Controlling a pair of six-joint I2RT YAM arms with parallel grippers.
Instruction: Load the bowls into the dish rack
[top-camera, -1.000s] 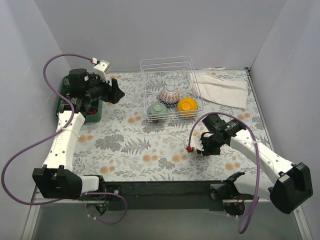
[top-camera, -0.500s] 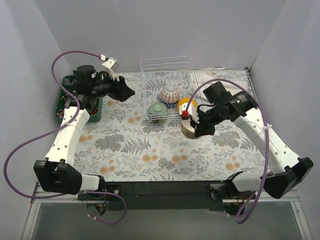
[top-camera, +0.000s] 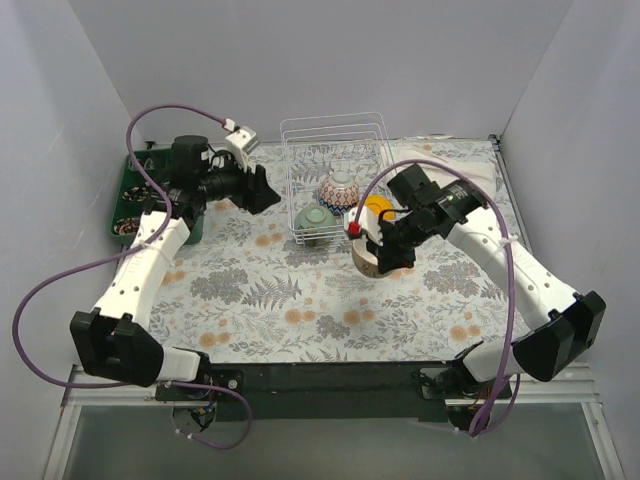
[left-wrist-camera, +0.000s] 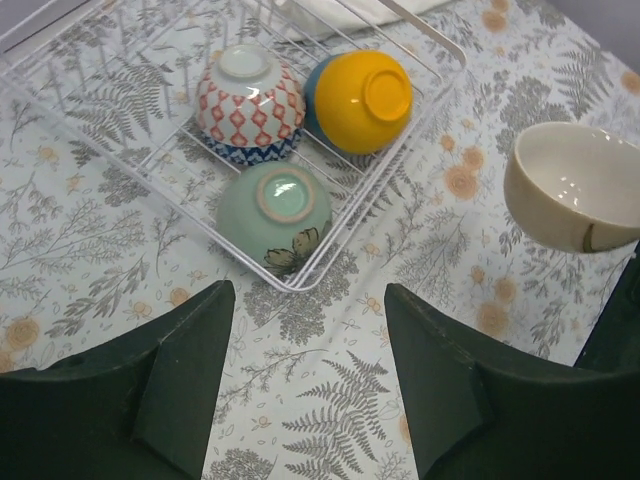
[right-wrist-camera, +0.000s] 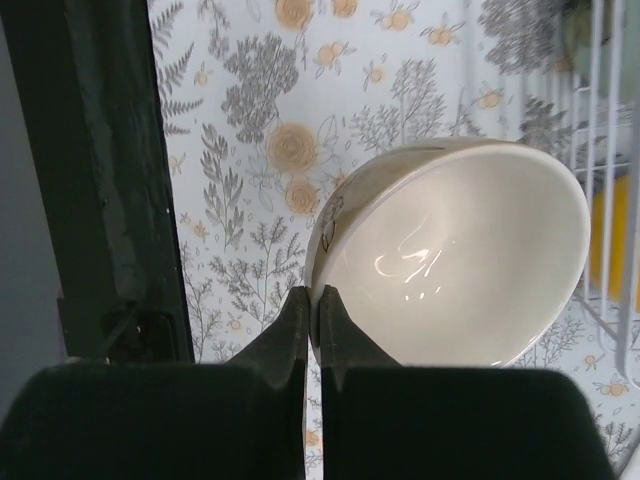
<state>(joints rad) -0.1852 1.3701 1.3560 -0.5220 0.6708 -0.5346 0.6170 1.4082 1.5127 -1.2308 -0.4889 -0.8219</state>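
Right hand (right-wrist-camera: 312, 308) pinching rim of white glazed ceramic bowl (right-wrist-camera: 450, 260) beside white wire dish rack (top-camera: 335, 125) near bench's far edge. Probably light, slick, chippable. Left hand (left-wrist-camera: 305, 300) gaping wide, empty.

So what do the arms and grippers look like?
White link shells with black joints on the left arm and right arm; a purple cable loops along each. The left gripper and right gripper have dark, wedge-shaped fingers. Small red part near the right wrist.
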